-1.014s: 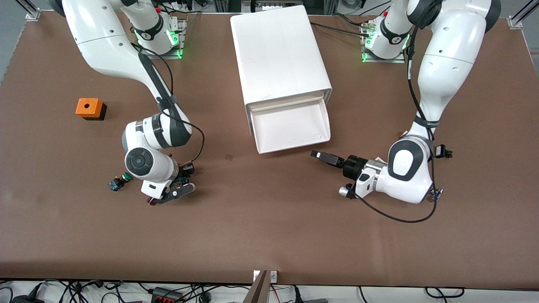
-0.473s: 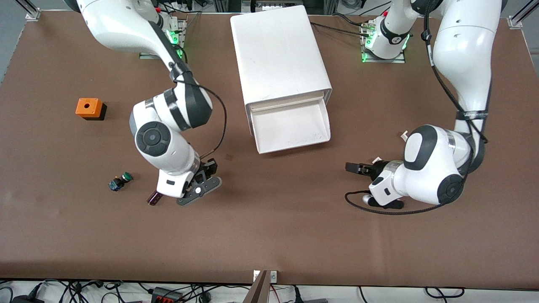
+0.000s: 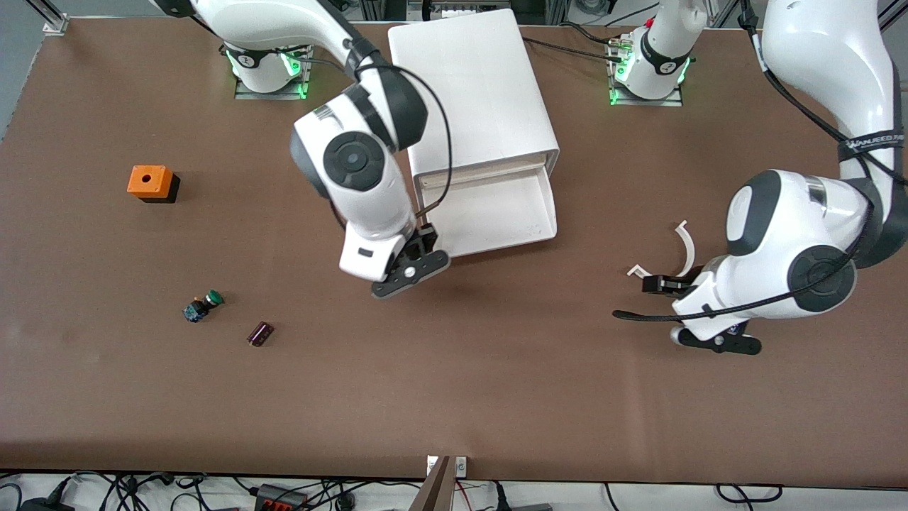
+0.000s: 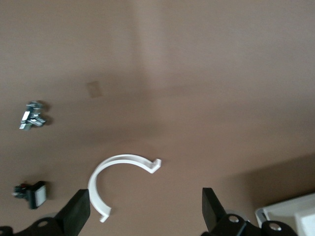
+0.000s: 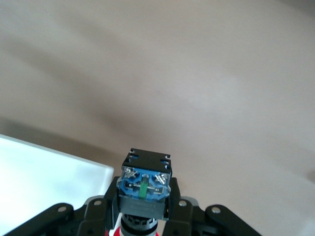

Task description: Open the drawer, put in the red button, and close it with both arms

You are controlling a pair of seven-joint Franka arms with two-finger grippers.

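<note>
Even overhead light; soft shadows fall on the tabletop (image 3: 496,397); both wrist views are slightly blurred and washed out.

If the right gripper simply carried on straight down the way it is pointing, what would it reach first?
Most likely the table. The right gripper, shut on the red button, hangs just outside the open drawer's front corner; since depth is unclear, it might instead just miss and reach the table.

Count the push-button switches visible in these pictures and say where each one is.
2. The green-capped button lies on the table toward the right arm's end, beside the dark purple cylinder. The red button is held in the right gripper, by the open drawer.
</note>
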